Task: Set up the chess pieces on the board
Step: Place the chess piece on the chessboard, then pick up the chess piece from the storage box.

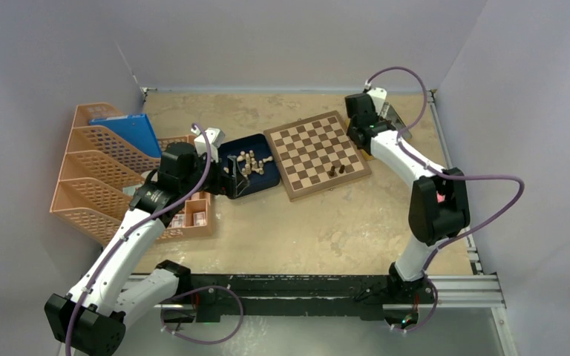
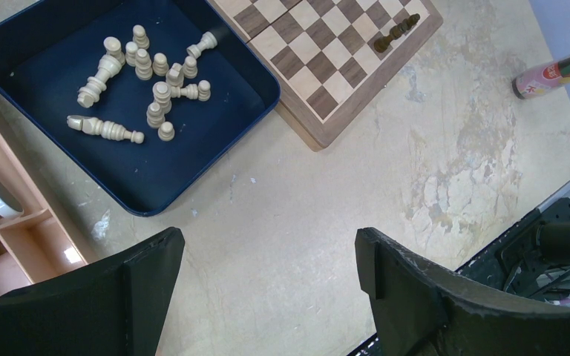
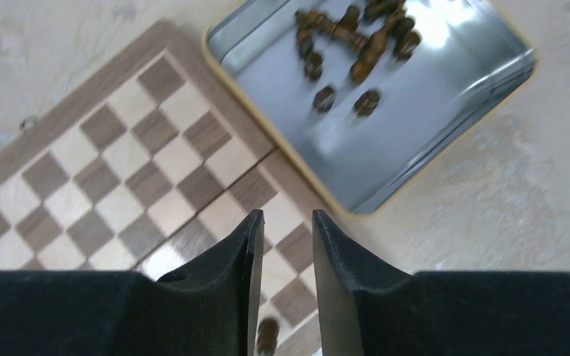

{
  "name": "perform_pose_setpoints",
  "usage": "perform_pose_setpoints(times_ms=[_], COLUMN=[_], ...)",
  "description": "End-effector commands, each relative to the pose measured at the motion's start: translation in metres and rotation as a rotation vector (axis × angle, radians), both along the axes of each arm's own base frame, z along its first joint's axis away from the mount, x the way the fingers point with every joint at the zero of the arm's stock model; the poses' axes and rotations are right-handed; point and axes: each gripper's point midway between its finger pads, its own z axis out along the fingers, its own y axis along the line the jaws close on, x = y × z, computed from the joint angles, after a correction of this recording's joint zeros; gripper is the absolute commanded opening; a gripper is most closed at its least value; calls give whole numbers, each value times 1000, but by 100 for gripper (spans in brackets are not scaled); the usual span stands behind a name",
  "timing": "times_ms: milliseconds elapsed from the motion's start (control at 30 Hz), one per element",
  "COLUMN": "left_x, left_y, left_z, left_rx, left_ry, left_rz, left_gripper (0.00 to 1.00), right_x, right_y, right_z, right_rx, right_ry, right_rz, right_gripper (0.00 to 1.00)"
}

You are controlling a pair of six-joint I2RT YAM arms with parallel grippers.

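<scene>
The board lies at the table's middle back. Two dark chess pieces stand close together near its front right edge, and one of them shows under my right fingers. My right gripper hovers over the board's right edge, jaws a narrow gap apart with nothing between them. Just beyond it a silver tin holds several dark pieces. My left gripper hangs wide open and empty over bare table, beside the dark blue tray of cream pieces.
Orange file racks with a blue folder stand at the left. An orange organiser box sits next to the tray. A pink tube lies right of the board. The arms' mounting rail runs along the near edge.
</scene>
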Motion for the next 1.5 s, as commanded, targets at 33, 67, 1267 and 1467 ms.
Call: perform_pose_setpoints(times_ms=[33, 67, 1267, 1467], left_x=[0, 0, 5, 5], left_y=[-5, -5, -7, -6], left_z=[11, 12, -1, 0], left_rx=[-26, -27, -10, -7], left_ry=[-35, -37, 4, 1], left_rz=[-23, -22, -21, -15], left_gripper=[86, 86, 86, 86], right_x=[39, 44, 92, 92], right_y=[-29, -34, -106, -106], right_z=[33, 32, -65, -62], right_rx=[-47, -44, -24, -20], right_ry=[-93, -91, 51, 48], right_rz=[-70, -77, -91, -86], right_gripper=[33, 33, 32, 29])
